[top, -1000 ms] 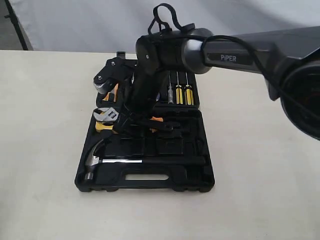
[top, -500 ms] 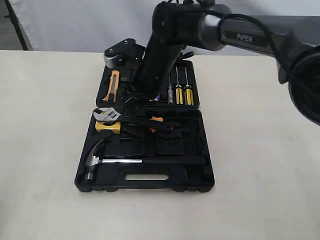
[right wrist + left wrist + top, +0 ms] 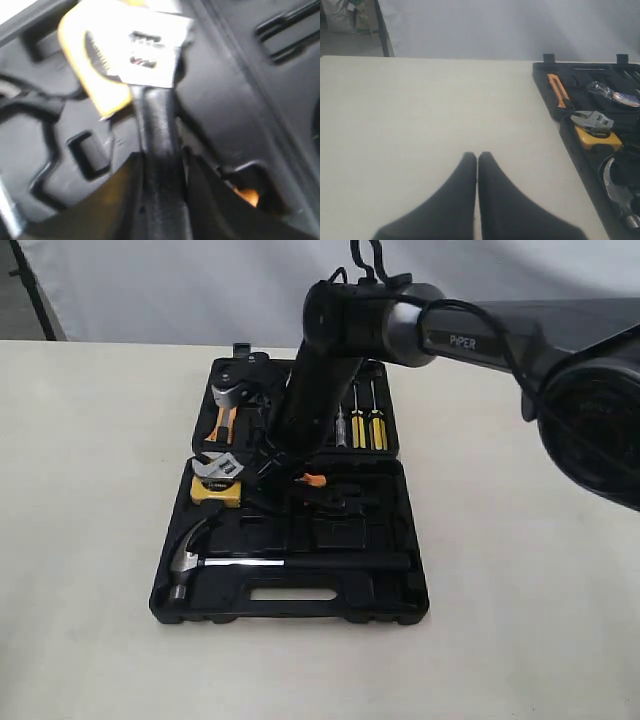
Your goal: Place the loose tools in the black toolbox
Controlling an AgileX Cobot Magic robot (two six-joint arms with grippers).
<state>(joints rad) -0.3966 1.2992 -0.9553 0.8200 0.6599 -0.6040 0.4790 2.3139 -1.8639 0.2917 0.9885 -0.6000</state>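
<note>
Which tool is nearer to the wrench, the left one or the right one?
Right. The right tool is at the wrench, one finger on each side of its handle. The left tool is over the table, outside the toolbox, apart from the wrench.

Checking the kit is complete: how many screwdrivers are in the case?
3, side by side in the far half of the toolbox: a pale-handled screwdriver, then two yellow-and-black screwdrivers. The arm may hide more.
</note>
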